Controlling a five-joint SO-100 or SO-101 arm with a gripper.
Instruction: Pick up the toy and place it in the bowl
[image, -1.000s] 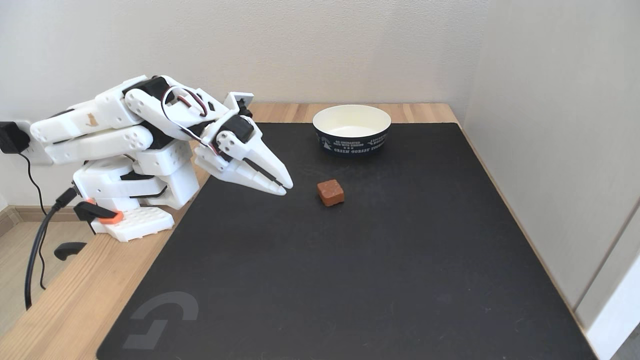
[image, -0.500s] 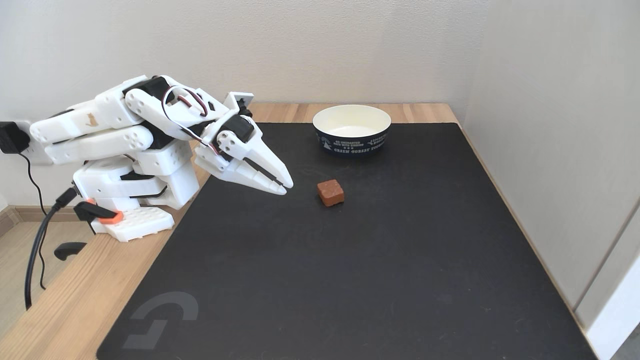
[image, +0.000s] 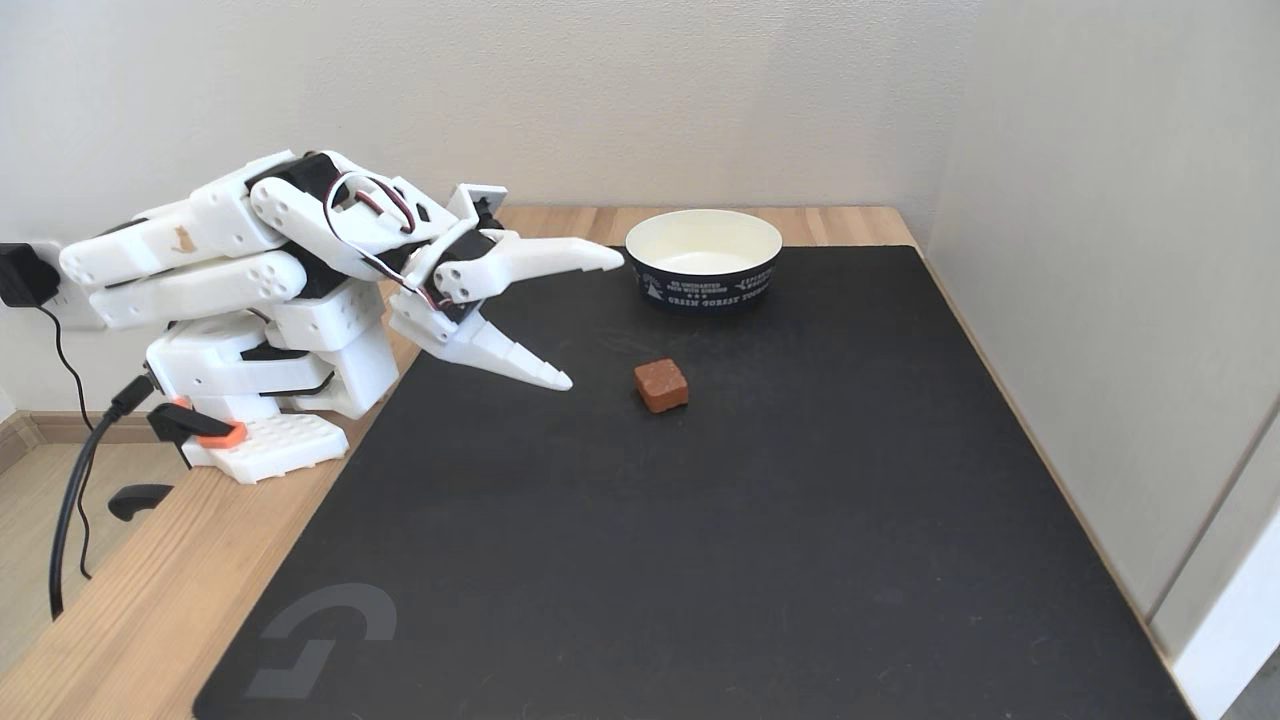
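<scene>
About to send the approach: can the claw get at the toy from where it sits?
Probably yes. The claw is open wide, the toy lies alone on the black mat just beyond its tips, and nothing stands between them.

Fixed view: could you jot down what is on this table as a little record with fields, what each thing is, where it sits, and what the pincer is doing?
toy: small reddish-brown block, lying on the black mat, untouched
bowl: round paper bowl, cream inside, dark navy outside with white print, at the mat's far edge, nothing seen in it
pincer: white, two fingers, jaws spread wide open, left of the toy and apart from it, holding nothing
mat: black, covering most of the wooden table
task stage: toy not yet picked up
</scene>
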